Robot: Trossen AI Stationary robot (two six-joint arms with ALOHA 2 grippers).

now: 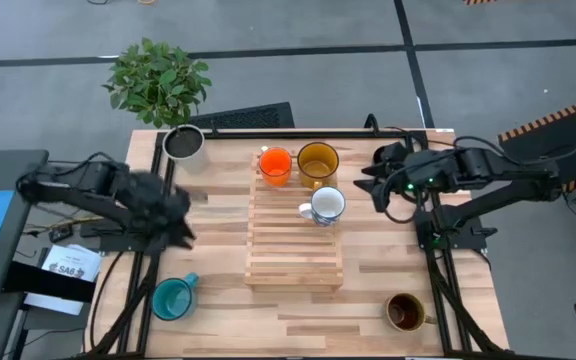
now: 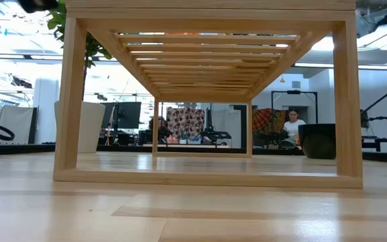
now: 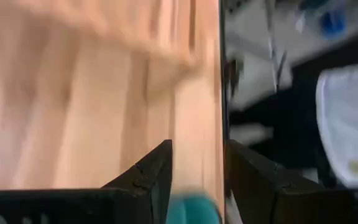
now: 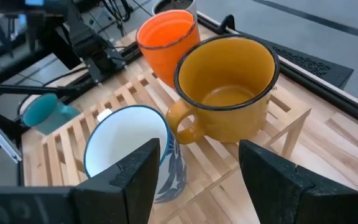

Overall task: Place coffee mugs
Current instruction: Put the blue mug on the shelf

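We find three mugs (image 1: 313, 180) racked; left hand (image 3: 197, 180) open beyond teal mug (image 1: 172, 298), presumably to collect; right hand (image 4: 194, 171) open, empty.

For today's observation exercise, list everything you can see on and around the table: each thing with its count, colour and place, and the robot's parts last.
Slatted wooden rack: one, pale wood, table centre.
Orange mug: one, on rack's far end.
Amber-yellow mug: one, on the rack beside the orange one.
White mug: one, on rack, nearer than those two.
Teal mug: one, on table, near left corner.
Brown mug: one, on table, near right corner.
Pale grey plant pot: one, dark inside, far left.
Potted plant: one, green, in that pot.
Left gripper: open, beyond the teal mug.
Right gripper: open, right of rack.
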